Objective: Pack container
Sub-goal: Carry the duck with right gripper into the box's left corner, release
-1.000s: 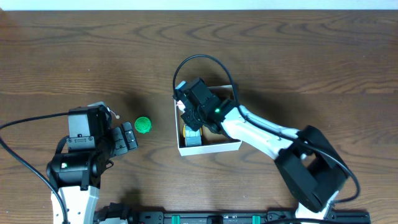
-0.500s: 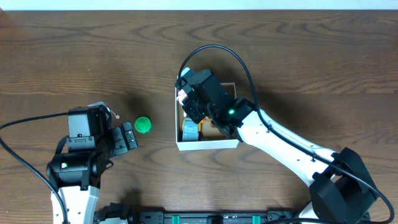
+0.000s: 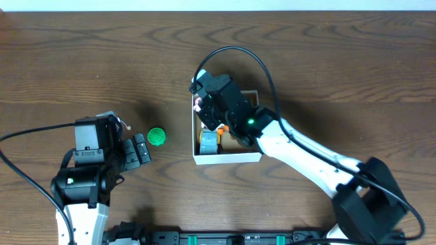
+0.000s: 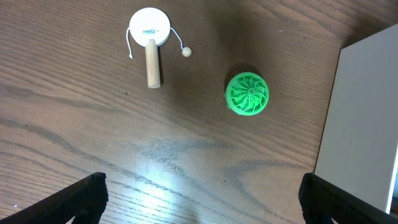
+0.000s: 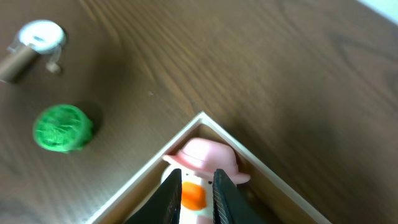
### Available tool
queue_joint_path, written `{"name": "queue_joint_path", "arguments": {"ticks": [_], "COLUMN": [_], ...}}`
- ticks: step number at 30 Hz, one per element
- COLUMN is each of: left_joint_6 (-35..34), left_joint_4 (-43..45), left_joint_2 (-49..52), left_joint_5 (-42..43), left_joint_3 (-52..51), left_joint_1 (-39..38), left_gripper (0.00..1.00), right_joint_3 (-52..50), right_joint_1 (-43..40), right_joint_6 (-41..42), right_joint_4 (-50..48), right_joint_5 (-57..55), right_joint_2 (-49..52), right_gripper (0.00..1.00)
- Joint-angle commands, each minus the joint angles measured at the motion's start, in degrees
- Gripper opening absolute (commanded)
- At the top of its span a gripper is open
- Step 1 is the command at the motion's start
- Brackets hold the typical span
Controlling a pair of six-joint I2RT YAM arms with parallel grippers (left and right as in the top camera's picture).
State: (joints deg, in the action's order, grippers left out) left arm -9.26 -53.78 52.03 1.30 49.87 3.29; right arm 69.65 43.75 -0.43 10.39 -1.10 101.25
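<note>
right gripper (image 5: 197, 180) pinching pink-hatted toy (image 5: 205, 152) (body hidden), container (image 3: 228, 158) partly covered

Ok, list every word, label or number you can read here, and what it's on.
Blue print on the little drum: too small to read.
Green top, box, pink-hatted toy: no text visible.
</note>
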Motion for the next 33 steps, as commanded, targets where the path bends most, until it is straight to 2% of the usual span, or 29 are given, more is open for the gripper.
{"name": "queue_joint_path", "arguments": {"ticks": [1,8,18,19,22,25,33], "left_joint_6": [-0.96,-0.96,-0.96,-0.96,-0.96,-0.96,-0.96], "left_joint_4": [-0.17,-0.17,-0.2,-0.2,-0.2,-0.2,-0.17], "left_joint_2": [0.07,0.07,0.07,0.07,0.07,0.07,0.07], "left_joint_5": [-0.22,-0.24,-0.24,-0.22,-0.24,-0.22,-0.24], "left_joint_3": [0.9,0.9,0.9,0.9,0.9,0.87,0.9], "left_joint_1": [0.24,0.24,0.24,0.24,0.24,0.24,0.24], "left_gripper": [0.98,0.98,0.98,0.98,0.98,0.98,0.98], "right_joint_3": [0.04,0.04,0.13,0.13,0.15,0.15,0.15], "right_joint_1": [-0.61,-0.55,-0.48,-0.5,-0.5,-0.57,-0.63], "right_joint_6": [0.9,2.34,2.32,2.32,2.27,2.03,1.01], "right_joint_4": [-0.02,1.79,0.98,0.98,0.96,0.96,1.33], "right_joint_5": [-0.33,0.55,0.52,0.52,0.48,0.46,-4.57], "right_joint_2": [4.55,10.36,9.33,8.61,5.62,2.1,-8.28], "right_gripper": [0.18,0.17,0.2,0.22,0.36,0.46,0.64]}}
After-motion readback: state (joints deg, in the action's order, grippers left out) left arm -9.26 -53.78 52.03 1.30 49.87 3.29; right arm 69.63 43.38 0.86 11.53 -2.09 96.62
